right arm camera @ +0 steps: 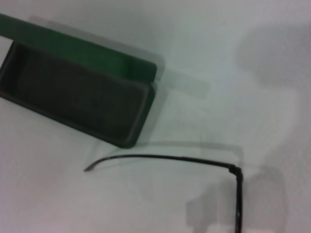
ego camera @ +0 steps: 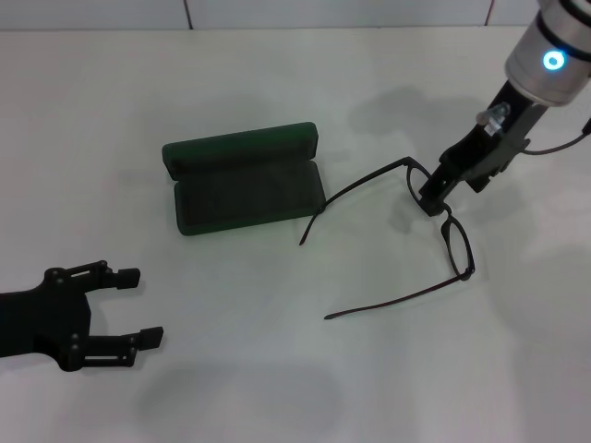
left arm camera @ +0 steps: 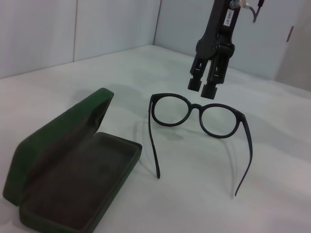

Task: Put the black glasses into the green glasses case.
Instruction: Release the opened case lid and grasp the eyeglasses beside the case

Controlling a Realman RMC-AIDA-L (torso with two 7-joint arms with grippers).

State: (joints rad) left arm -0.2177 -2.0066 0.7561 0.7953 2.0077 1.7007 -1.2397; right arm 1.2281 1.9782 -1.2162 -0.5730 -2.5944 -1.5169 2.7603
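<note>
White counter [ego camera: 277, 388]. Left tool [ego camera: 138, 309] parked near corner, fingers spread, empty. Green glasses case [ego camera: 245, 180] open mid-counter. Black glasses [ego camera: 443, 245] just right of it, temples unfolded. Right tool [ego camera: 432, 198] hangs over bridge, almost fully open, empty. Risk: thin frame skids or tilts; splayed temples catch case rim.

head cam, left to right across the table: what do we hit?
Left claw at the near left → green glasses case, lid open → black glasses, temple arms unfolded → right claw just above the frame's bridge, fingers parted, not gripping it.
</note>
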